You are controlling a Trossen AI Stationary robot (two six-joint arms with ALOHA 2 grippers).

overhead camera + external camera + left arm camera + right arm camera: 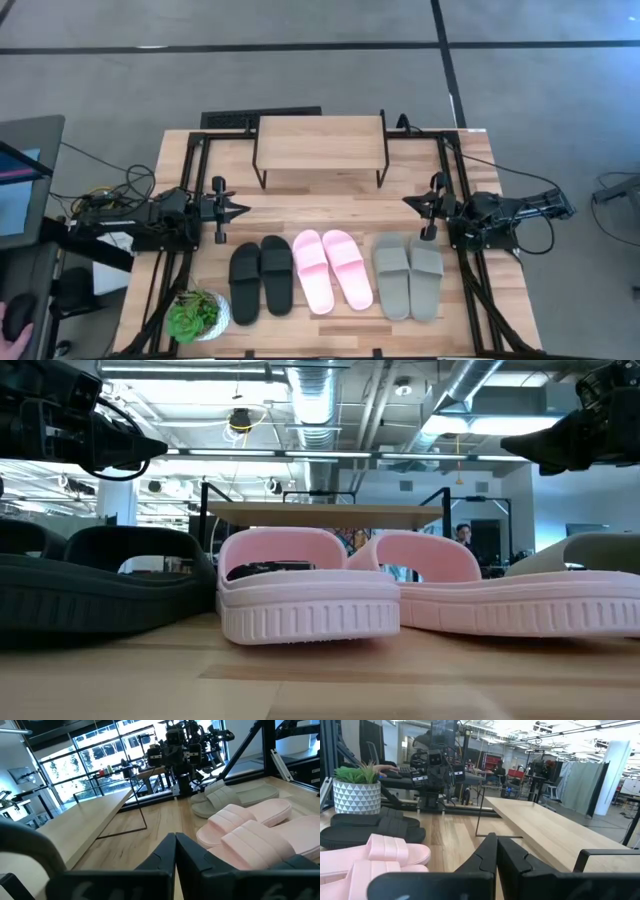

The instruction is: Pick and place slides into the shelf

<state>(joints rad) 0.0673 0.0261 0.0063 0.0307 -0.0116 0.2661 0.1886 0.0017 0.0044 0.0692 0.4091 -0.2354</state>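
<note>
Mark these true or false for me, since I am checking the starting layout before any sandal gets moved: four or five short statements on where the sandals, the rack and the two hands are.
1. The pink sandals lie between the black sandals and the grey-green sandals. True.
2. One black sandal already sits on the rack. False: the rack's top is bare, and all six sandals lie on the table.
3. The left hand is shut and holds nothing. True.
4. The right hand grips a grey-green sandal. False: it is shut and empty, off to the side of the table, short of the sandals.
5. A potted plant stands beside the black sandals. True.
</note>
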